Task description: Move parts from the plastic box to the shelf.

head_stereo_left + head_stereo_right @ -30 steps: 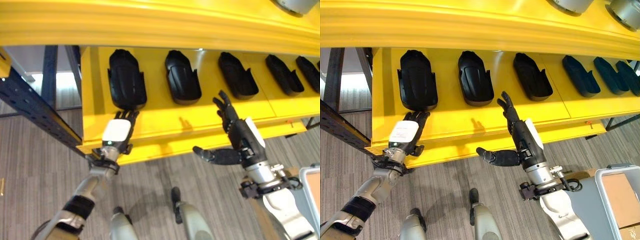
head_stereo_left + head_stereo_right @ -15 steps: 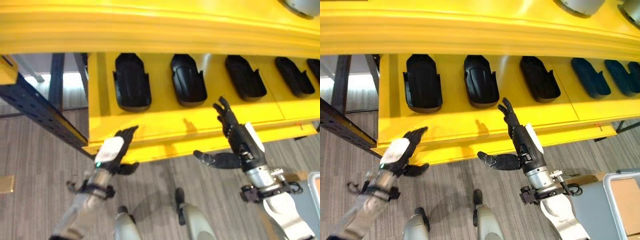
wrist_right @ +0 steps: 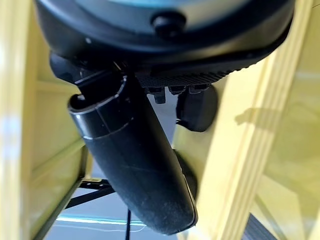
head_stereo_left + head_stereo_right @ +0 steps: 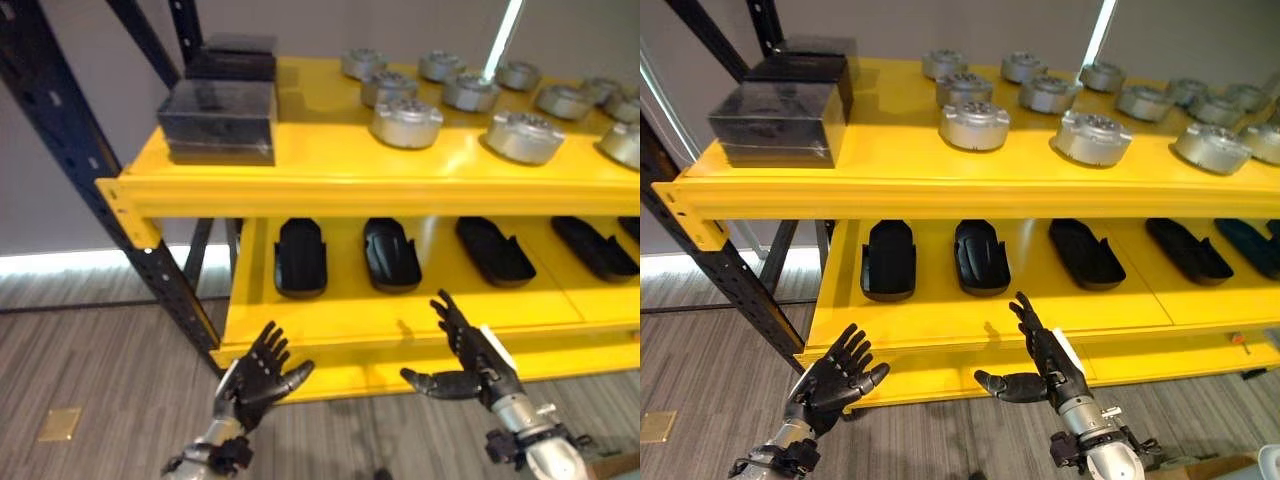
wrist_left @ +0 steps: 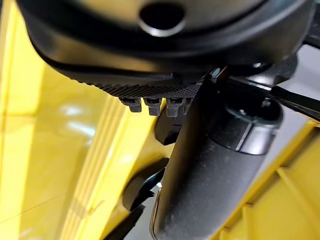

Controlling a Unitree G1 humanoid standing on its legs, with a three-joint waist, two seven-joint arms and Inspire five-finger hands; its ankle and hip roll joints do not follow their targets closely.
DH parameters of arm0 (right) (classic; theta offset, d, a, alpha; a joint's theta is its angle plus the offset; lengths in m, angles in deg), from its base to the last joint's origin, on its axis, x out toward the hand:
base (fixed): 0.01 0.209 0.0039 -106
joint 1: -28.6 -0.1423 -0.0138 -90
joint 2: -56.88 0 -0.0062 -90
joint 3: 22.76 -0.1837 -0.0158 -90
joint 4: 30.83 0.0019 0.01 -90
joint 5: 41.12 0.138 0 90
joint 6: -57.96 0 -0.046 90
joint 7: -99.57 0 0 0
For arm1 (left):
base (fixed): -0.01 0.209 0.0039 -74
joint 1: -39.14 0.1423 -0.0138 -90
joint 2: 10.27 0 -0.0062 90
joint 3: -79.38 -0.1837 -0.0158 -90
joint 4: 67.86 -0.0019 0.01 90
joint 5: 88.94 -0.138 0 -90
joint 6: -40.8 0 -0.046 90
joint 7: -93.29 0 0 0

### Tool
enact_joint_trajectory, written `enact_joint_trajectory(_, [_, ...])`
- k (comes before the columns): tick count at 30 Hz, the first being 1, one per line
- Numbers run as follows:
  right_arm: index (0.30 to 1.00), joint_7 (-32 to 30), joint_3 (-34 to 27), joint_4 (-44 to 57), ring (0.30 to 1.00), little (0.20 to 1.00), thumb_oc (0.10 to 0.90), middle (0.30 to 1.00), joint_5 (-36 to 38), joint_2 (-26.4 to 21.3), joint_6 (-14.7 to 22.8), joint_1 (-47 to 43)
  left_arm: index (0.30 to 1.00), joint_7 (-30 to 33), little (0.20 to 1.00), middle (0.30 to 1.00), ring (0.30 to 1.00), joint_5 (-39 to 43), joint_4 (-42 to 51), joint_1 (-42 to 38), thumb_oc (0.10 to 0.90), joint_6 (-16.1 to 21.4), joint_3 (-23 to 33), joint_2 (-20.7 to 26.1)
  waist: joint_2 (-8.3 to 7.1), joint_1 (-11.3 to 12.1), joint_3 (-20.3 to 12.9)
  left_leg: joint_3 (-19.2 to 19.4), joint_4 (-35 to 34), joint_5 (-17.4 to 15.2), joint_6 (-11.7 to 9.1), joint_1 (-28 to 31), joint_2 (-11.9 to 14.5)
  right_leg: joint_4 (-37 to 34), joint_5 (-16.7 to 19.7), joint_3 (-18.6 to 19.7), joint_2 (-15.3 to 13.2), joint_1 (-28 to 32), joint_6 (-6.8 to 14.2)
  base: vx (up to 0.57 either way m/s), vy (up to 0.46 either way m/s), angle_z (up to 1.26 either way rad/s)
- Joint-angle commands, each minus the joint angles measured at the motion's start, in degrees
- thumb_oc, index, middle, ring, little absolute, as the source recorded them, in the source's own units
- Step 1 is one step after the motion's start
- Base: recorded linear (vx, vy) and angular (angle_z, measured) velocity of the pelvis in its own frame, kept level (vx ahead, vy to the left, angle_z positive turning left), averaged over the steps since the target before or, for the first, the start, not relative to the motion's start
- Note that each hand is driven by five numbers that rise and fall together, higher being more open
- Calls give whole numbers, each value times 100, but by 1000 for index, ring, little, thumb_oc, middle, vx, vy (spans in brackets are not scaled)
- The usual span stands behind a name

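Note:
Several black moulded parts lie in a row on the lower level of the yellow shelf (image 4: 330, 315); the leftmost part (image 4: 300, 257) and the one beside it (image 4: 391, 253) are closest to me. My left hand (image 4: 255, 380) hovers in front of the shelf's front edge, below the leftmost part, with fingers spread and nothing in it. My right hand (image 4: 475, 365) hangs open at the same height further right, thumb pointing left, palm empty. The left hand (image 5: 210, 170) and the right hand (image 3: 130, 155) each show a straight thumb against yellow metal in their wrist views.
The upper level carries several round silver metal parts (image 4: 407, 122) and stacked dark boxes (image 4: 218, 120) at its left end. A dark blue perforated upright (image 4: 120, 200) stands at the shelf's left. Grey wood-look floor (image 4: 90, 380) lies below.
The camera has tilted up, bringing the upper level into sight. My left hand has drawn back from the leftmost black part off the shelf and kept its fingers open. The right hand keeps its pose.

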Motion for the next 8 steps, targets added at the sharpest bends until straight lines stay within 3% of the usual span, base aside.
enact_joint_trajectory(1, [1000,-21,-128,267,1000,1000,900,1000,364,-89,661,-735,1000,20,1000,1000,1000,-171,186,-508,900,643,135,3,86,4,-147,-15,-6,235,266,-262,-23,244,-187,104,153,-156,84,11,-3,-5])
enact_joint_trajectory(8, [1000,37,18,206,1000,1000,900,1000,461,-23,634,-851,1000,120,1000,1000,1000,-315,-90,-559,900,685,220,-211,43,-9,-273,88,-6,243,236,-135,49,208,-144,200,179,-61,81,7,5,-10])
